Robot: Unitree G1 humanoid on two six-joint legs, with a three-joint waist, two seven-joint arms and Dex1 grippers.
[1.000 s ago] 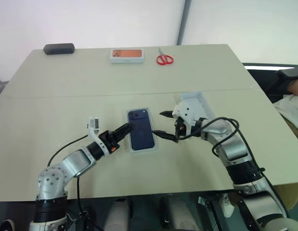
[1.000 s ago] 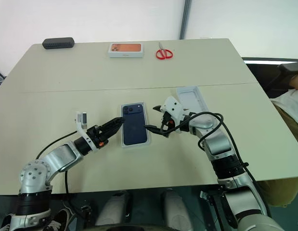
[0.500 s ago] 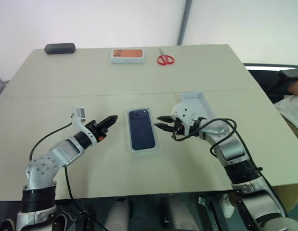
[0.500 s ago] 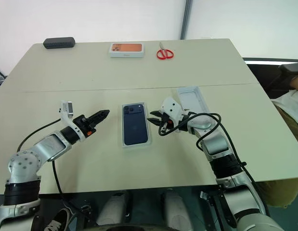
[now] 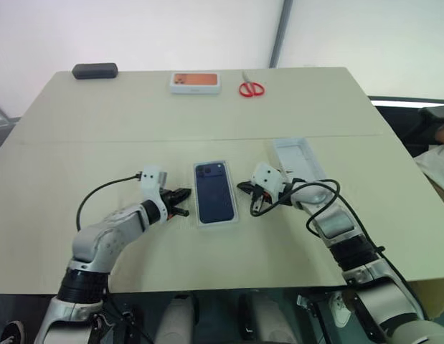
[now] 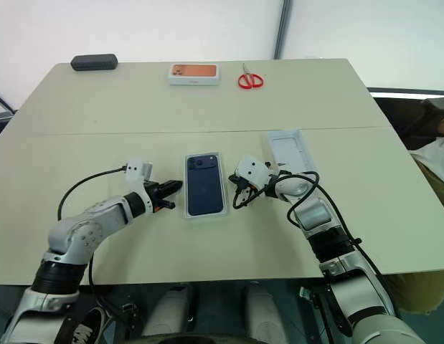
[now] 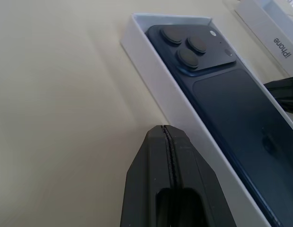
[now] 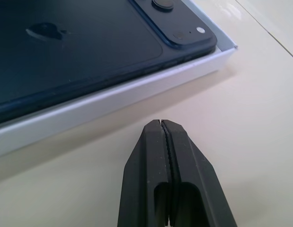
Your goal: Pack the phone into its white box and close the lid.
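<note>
The phone point(image 8: 80, 52) is cut off by both wrist views' edges, seemingly.

I see the phone point(image 5: 213, 190) lying in the white box point(image 5: 234, 216) at the middle of the tabletop point(image 5: 207, 122). My left gripper point(image 5: 183, 201) sits just left of the box, my right gripper point(image 5: 244, 188) just right of it. The lid point(image 5: 299, 159) lies right of centre, beyond the right gripper. Along the top edge, left to right: a case point(image 5: 95, 71), another box point(image 5: 196, 82), scissors point(image 5: 250, 87).
</note>
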